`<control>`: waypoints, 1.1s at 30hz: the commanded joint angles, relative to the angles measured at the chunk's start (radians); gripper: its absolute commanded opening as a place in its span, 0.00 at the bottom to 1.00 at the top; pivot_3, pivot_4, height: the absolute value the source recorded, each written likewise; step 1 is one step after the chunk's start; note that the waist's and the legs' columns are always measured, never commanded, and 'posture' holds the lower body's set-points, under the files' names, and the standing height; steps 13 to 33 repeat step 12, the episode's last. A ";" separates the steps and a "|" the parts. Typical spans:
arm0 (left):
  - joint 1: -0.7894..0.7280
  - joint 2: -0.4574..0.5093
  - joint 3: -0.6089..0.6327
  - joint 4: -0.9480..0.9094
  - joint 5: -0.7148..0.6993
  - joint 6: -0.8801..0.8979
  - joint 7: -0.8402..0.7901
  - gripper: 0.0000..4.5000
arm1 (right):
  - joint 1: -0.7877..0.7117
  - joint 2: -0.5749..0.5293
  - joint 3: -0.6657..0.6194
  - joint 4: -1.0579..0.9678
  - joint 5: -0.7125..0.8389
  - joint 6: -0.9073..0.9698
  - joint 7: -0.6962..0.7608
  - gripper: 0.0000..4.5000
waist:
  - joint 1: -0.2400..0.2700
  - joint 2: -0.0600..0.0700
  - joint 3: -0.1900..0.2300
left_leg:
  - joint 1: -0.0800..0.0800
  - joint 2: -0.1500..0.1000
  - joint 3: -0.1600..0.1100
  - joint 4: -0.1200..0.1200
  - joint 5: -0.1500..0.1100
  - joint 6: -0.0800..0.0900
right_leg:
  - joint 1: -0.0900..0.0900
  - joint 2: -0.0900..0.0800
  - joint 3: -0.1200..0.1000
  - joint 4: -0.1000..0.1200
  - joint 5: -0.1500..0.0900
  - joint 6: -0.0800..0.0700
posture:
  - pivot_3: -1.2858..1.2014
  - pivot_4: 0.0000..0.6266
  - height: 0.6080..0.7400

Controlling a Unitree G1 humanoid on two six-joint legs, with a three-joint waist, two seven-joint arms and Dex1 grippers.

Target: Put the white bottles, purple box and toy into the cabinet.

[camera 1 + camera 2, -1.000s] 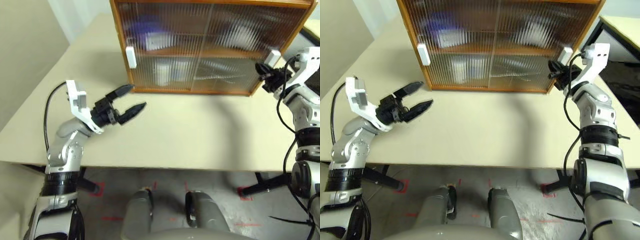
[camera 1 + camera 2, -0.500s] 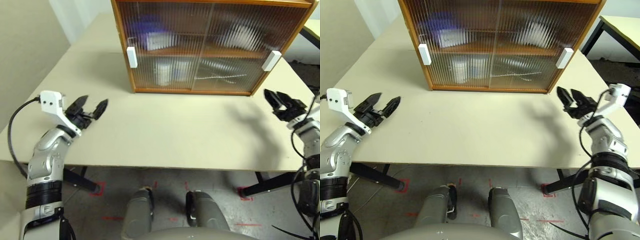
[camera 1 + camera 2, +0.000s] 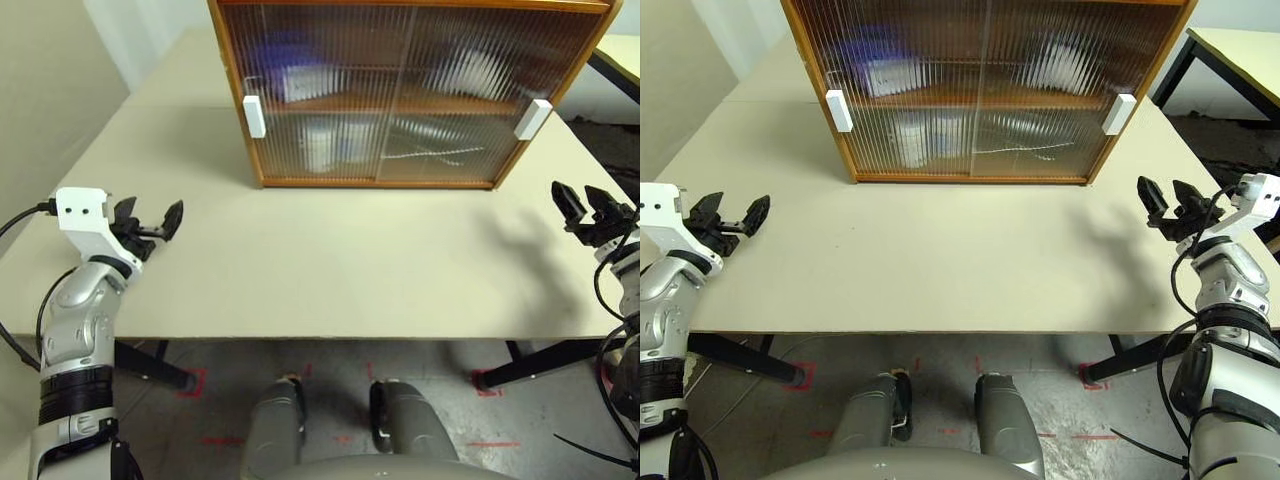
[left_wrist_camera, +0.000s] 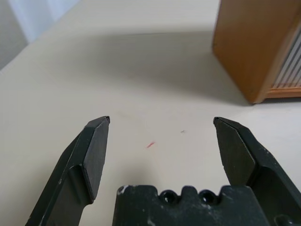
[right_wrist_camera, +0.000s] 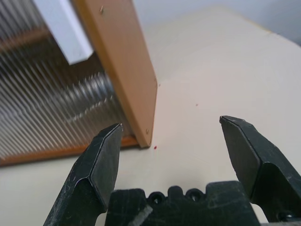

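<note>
The cabinet [image 3: 410,175] stands at the back of the table with both ribbed sliding doors shut. Behind the left door a lilac blur, the purple box [image 3: 292,52], lies on the upper shelf. A white blur, likely the white bottles [image 3: 322,143], sits on the lower shelf. A pale shape on the upper shelf behind the right door [image 3: 482,70] may be the toy; I cannot tell. My left gripper [image 3: 150,212] is open and empty over the table's left edge. My right gripper [image 3: 577,195] is open and empty near the table's right edge, apart from the cabinet's corner [image 5: 141,117].
White handles sit on the left door [image 3: 255,116] and the right door [image 3: 533,119]. A thin metallic shape [image 3: 430,152] shows on the lower shelf behind the right door. The beige table [image 3: 350,260] stretches bare in front of the cabinet. A second table [image 3: 1240,50] stands at the right.
My right gripper has let go of the right door's handle, opened, and drawn back toward the table's right edge. My left gripper has swung out to the left and turned forward.
</note>
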 commanded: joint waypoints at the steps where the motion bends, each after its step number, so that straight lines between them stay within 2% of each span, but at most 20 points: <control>1: 0.005 0.014 0.004 -0.005 0.025 -0.015 0.009 1.00 | -0.021 -0.020 0.018 0.026 -0.033 -0.019 -0.012 0.99 | 0.002 0.000 0.000 | 0.000 0.000 0.000 0.000 0.000 0.000 | 0.000 0.000 0.000 0.000 0.000 0.000 | 0.55 0.11 1.00; 10: 0.023 -0.017 0.001 -0.054 0.020 0.001 0.037 1.00 | 0.000 -0.003 0.014 0.042 -0.038 -0.036 -0.008 0.99 | 0.002 0.000 0.000 | 0.000 0.000 0.001 0.000 0.000 0.000 | 0.000 -0.001 0.000 0.000 0.000 0.000 | 0.54 0.09 1.00; 33: 0.015 -0.015 -0.003 -0.047 0.024 0.000 0.034 1.00 | 0.006 0.002 0.006 0.041 -0.031 -0.039 -0.011 0.99 | 0.001 0.000 0.000 | 0.000 0.000 0.002 0.000 0.000 0.000 | 0.000 -0.001 0.000 0.000 0.000 0.000 | 0.54 0.11 1.00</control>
